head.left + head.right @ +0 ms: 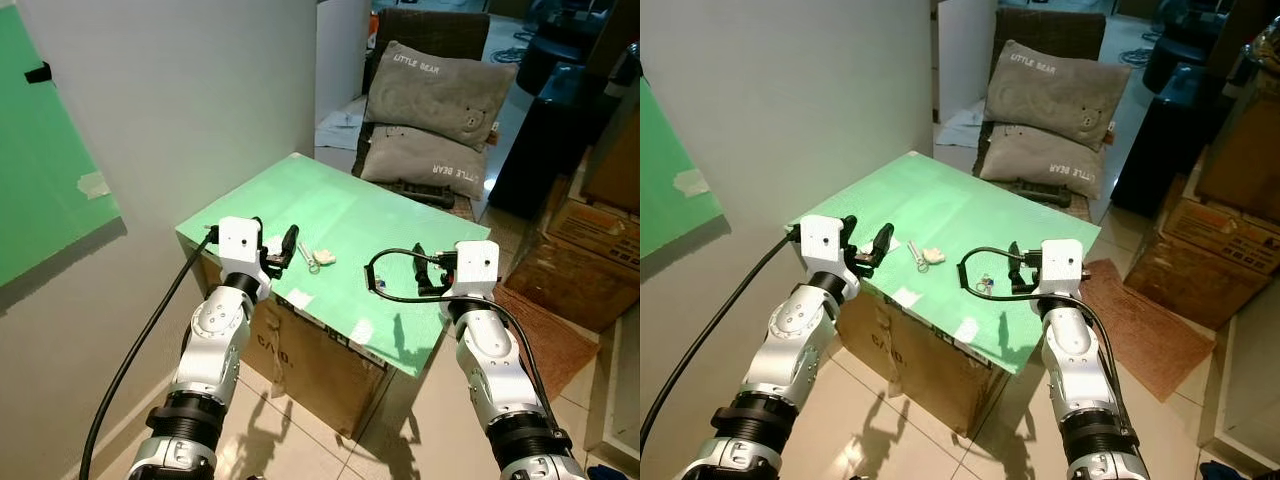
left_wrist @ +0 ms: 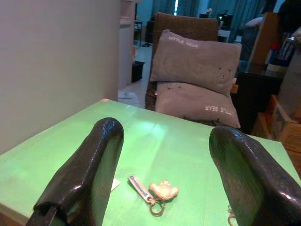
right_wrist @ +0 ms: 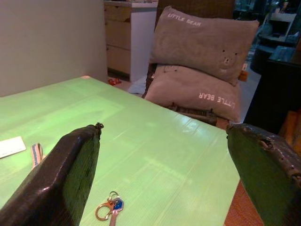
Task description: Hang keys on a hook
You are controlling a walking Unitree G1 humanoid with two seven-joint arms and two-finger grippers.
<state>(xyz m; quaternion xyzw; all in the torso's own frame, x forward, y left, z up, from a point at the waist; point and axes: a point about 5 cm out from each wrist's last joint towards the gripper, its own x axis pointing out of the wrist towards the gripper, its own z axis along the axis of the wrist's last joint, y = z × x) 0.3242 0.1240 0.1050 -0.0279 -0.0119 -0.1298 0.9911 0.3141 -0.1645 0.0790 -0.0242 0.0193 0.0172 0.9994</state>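
Both grippers, left [image 2: 164, 155] and right [image 3: 164, 169], are held open and empty over the table [image 1: 330, 215]. Keys [image 3: 109, 207] lie just ahead of the right gripper. A low, centred approach on the ring is advised before closing.

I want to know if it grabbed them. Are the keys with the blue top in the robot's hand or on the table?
On the table. The keys lie flat on the green table, below and ahead of the open right hand, untouched.

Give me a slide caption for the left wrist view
Left gripper open above the green table, bear keychain lying ahead.
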